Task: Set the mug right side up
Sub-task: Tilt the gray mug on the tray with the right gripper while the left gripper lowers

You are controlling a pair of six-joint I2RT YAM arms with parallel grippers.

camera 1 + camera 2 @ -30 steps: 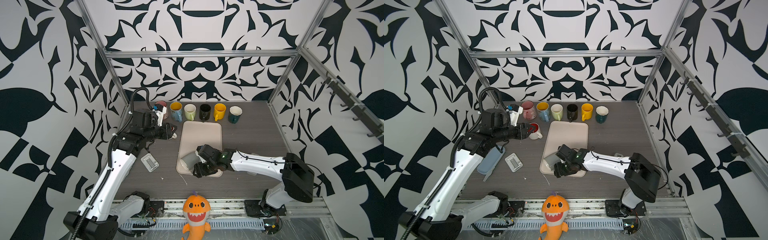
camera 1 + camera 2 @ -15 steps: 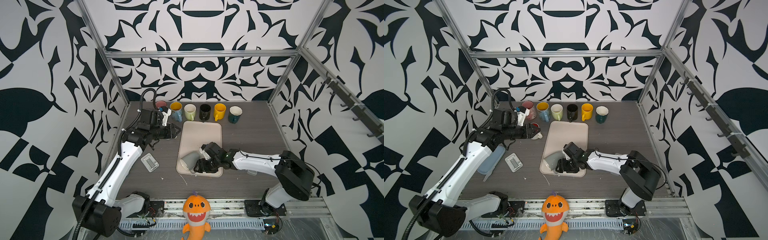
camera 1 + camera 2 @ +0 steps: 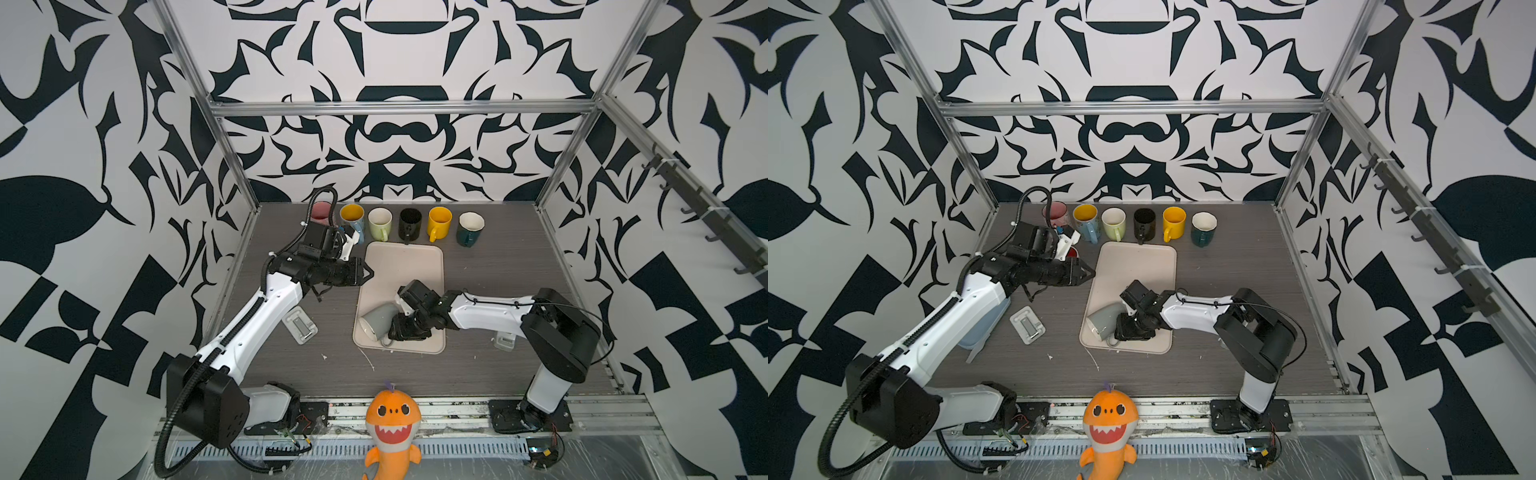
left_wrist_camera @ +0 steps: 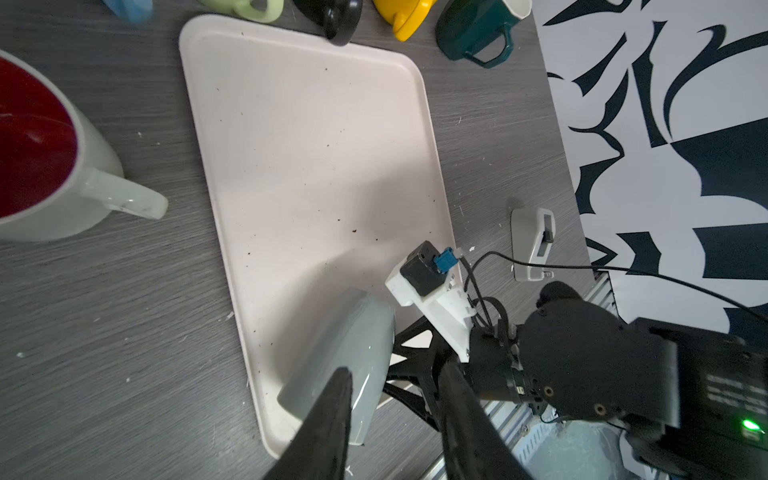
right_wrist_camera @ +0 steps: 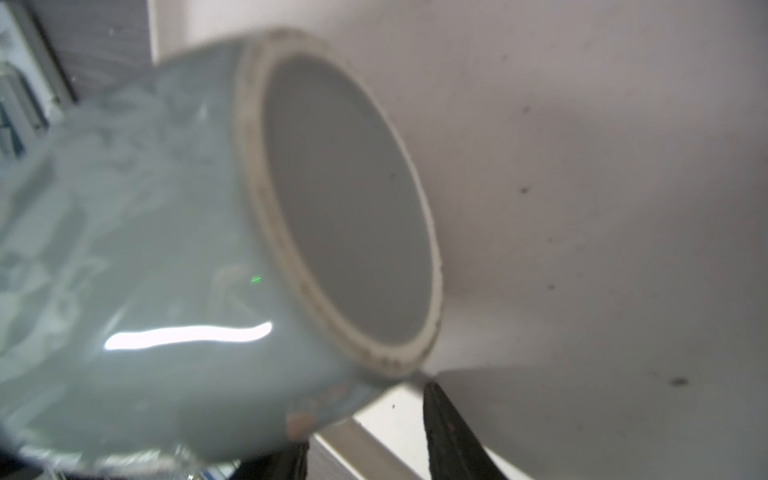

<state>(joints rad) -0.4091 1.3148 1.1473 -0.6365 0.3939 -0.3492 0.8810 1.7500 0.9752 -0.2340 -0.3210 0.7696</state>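
A grey mug [image 3: 376, 322] [image 3: 1106, 318] lies tilted on its side at the near left corner of the beige tray [image 3: 403, 266] [image 3: 1138, 266], its mouth toward the tray's corner. In the right wrist view the mug's base [image 5: 345, 199] faces the camera. My right gripper [image 3: 395, 332] [image 3: 1121, 332] [image 5: 365, 419] sits low against the mug's right side, jaws apart, with only the tray edge between them; the mug's wall lies over one finger. My left gripper [image 3: 369, 273] [image 3: 1090, 272] [image 4: 395, 370] hovers open and empty over the tray's left edge, pointing toward the mug [image 4: 349, 357].
A row of upright mugs [image 3: 409, 224] stands along the back behind the tray. A white mug with a red inside [image 4: 41, 166] stands beside the left arm. Small white devices [image 3: 300, 326] [image 3: 504, 341] lie on either side of the tray. An orange plush shark [image 3: 390, 424] sits at the front rail.
The left arm has swung from the back-left mugs toward the tray's left edge. The right gripper has shifted up against the mug's side and its jaws have narrowed.
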